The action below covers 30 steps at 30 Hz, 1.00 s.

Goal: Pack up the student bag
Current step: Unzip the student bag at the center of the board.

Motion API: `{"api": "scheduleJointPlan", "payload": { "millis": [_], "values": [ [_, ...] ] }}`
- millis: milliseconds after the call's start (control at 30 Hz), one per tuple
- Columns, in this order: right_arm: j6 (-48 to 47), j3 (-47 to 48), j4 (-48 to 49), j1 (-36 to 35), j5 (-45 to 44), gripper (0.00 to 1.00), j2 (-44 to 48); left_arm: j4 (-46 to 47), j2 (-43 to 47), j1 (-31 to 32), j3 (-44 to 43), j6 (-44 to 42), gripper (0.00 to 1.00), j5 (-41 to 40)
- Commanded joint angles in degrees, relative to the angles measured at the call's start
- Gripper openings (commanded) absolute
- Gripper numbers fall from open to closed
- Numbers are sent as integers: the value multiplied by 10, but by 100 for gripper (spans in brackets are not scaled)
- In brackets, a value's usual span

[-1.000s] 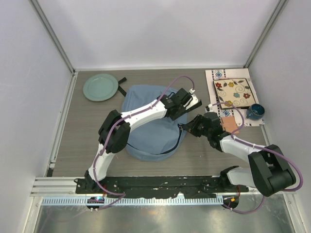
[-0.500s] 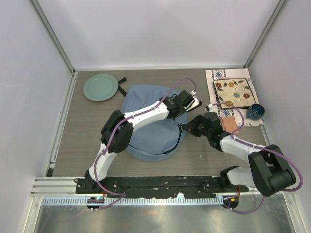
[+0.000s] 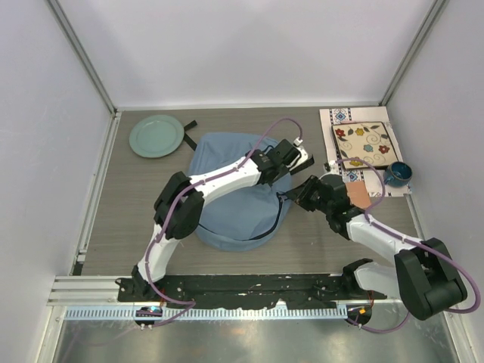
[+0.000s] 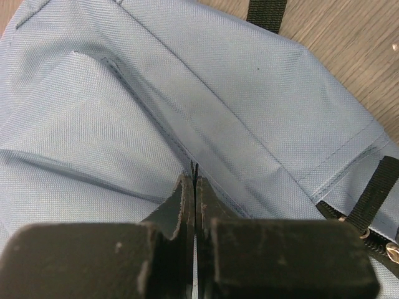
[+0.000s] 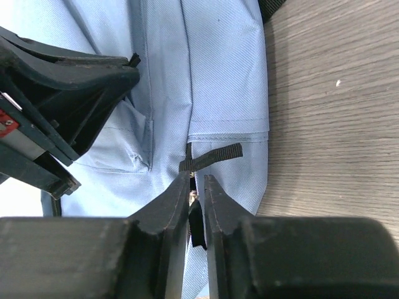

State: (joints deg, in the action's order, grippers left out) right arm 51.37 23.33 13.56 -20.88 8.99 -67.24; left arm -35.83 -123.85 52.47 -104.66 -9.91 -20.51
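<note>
The student bag (image 3: 227,208) is a light-blue backpack lying flat in the middle of the table. My left gripper (image 3: 281,168) rests on its upper right part. In the left wrist view its jaws (image 4: 195,177) are shut, tips pressed on the blue fabric (image 4: 124,112); whether cloth is pinched is hidden. My right gripper (image 3: 293,198) is at the bag's right edge. Its jaws (image 5: 197,177) stand nearly together with a black pull tab (image 5: 215,154) and the zipper end between them. The left gripper's body (image 5: 62,81) shows there at upper left.
A green plate (image 3: 156,135) lies at the back left, beside a black bag strap (image 3: 189,125). At the right are a patterned cloth (image 3: 336,117), a floral tile (image 3: 364,144), a blue mug (image 3: 396,174) and an orange-brown block (image 3: 355,195). Walls enclose three sides.
My left gripper has closed from open to shut on top of the bag. My right arm's elbow has swung out to the right, and its jaws have eased slightly at the tab.
</note>
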Motion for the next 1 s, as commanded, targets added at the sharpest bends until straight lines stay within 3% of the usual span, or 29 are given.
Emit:
{"api": "scheduleJointPlan", "payload": {
  "millis": [0,33,133,233,467,667,967],
  "values": [
    [5,4,1,1,-21,24,31,10,50,-3,13,26,0,-5],
    [7,5,0,0,-24,32,40,17,55,-3,20,30,0,-16],
    [14,5,3,1,-21,45,51,33,73,-4,38,50,0,-36],
    [16,3,33,1,1,49,46,55,102,-5,61,80,0,-56],
    [14,2,130,1,64,50,24,97,160,-15,114,151,0,-68],
    [-2,26,150,0,73,52,23,112,182,-19,142,190,0,-62],
    [-19,78,183,-1,164,54,-75,126,200,-26,165,225,0,-64]
  ]
}}
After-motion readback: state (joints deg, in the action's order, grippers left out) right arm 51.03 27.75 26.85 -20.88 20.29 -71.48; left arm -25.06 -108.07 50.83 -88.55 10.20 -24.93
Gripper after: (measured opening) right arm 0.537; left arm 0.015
